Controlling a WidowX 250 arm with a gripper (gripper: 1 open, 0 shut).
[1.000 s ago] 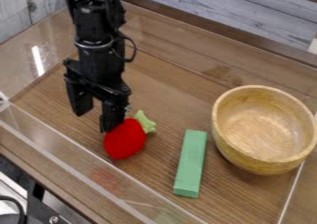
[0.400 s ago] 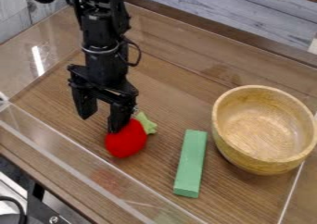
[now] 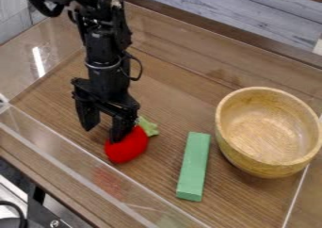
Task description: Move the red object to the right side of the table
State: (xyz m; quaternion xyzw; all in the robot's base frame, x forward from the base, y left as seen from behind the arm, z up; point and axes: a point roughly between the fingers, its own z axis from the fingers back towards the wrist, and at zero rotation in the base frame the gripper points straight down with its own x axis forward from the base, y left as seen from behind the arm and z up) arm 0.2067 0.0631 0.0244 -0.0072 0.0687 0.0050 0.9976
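Observation:
The red object [image 3: 126, 148], a small toy strawberry with a pale green leafy top [image 3: 147, 127], lies on the brown wooden table [image 3: 189, 90] near its front edge. My black gripper [image 3: 105, 130] hangs straight down over the strawberry's left part, its jaws open. One finger [image 3: 87, 117] stands left of the berry and the other [image 3: 122, 123] is at its top, partly covering it. Nothing is gripped between them.
A flat green rectangular block [image 3: 193, 164] lies just right of the strawberry. A wooden bowl [image 3: 268, 131] stands at the right. Low clear acrylic walls [image 3: 75, 166] edge the table at the front and left.
The gripper has come down and shifted slightly right, its fingers now around the strawberry's upper left. The strawberry, block and bowl have not moved.

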